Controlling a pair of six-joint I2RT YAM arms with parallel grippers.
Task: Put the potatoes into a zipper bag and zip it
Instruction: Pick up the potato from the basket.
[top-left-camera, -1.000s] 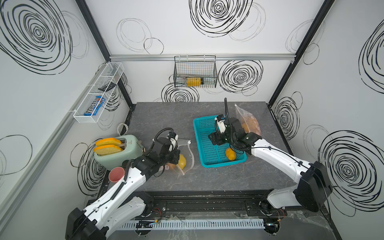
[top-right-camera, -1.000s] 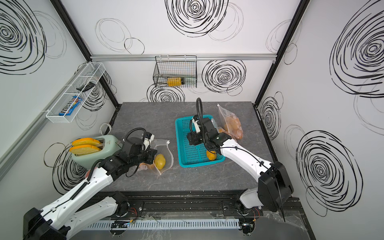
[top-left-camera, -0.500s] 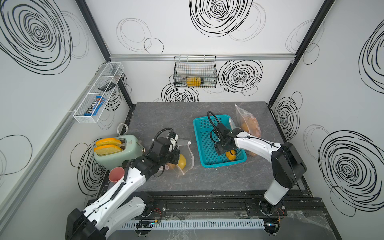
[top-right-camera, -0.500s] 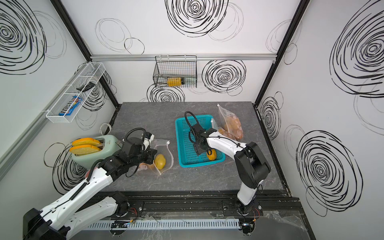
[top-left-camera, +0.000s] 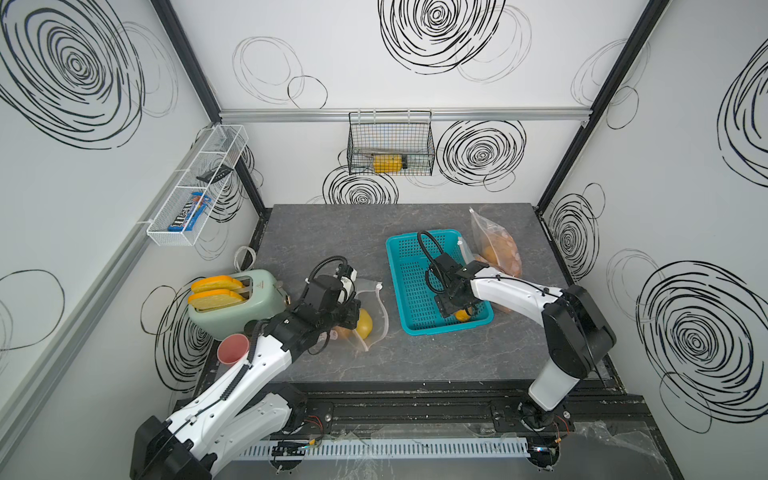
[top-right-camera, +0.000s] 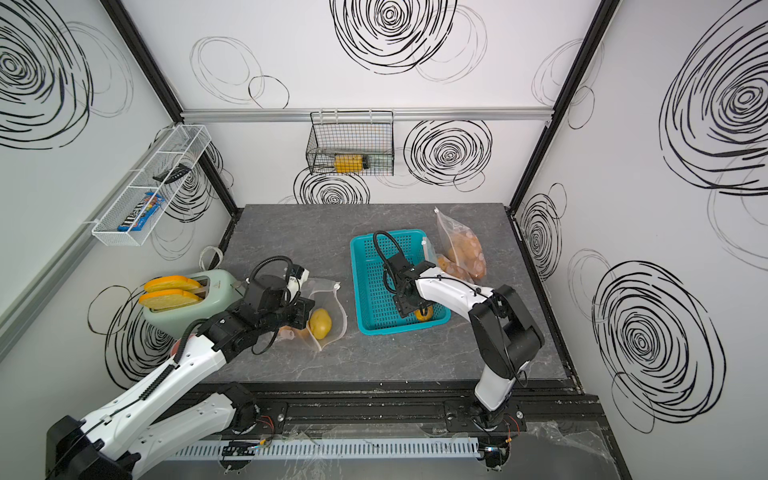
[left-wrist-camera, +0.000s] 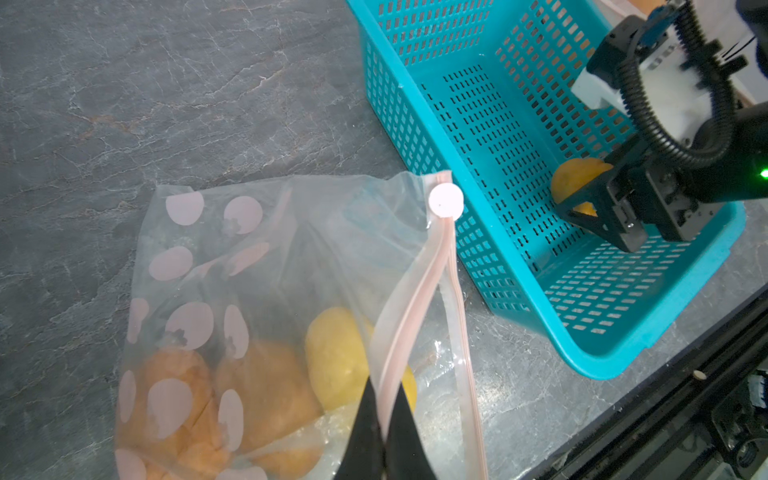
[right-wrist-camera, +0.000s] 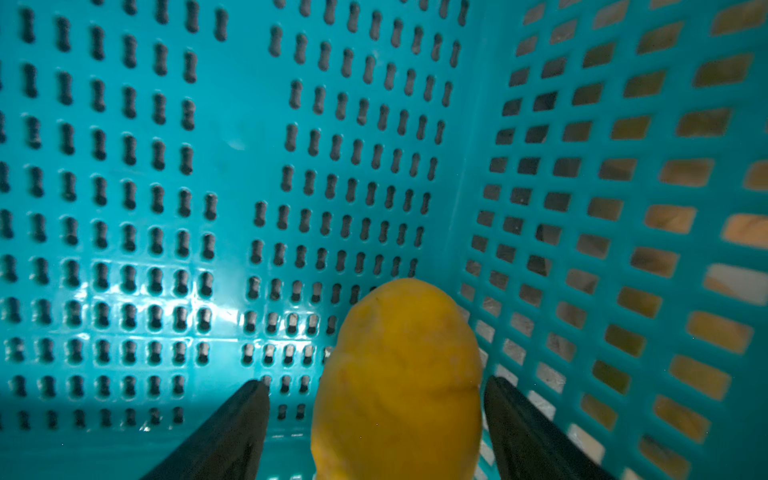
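A mint-green toaster (top-left-camera: 249, 309) holding two toast slices (top-left-camera: 216, 291) stands on the grey tabletop (top-left-camera: 332, 232), a pink cup (top-left-camera: 233, 348) just beside it. A teal basket (top-left-camera: 409, 274) sits apart. A white wire wall shelf (top-left-camera: 164, 237) holds an M&M's packet (top-left-camera: 190, 212).

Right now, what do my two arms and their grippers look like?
The left arm and right arm have white shells with black joints and bases. A black ribbed cable loops over each wrist. The left gripper and right gripper are black, slim and tapered. A green light glows on the right wrist.
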